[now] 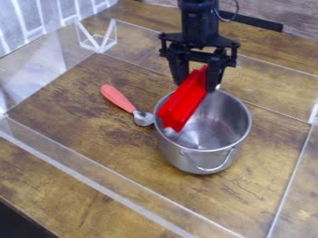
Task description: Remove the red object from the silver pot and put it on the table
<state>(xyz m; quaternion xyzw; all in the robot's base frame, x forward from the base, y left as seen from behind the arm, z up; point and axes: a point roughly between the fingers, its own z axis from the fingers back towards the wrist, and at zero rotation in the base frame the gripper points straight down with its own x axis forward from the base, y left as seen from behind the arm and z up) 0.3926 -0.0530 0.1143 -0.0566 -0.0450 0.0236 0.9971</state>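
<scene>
Black robot arm with a black gripper [199, 70]

Slim dark column ending in a squared frame with thin finger bars; a black cable loops beside the upper part.

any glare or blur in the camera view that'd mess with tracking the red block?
Camera view: soft and low-res throughout; bright red rectangular block stays crisp-edged in the gripper; shiny round steel pot mirrors red inside its wall; clear acrylic walls show pale glare at left.
</scene>
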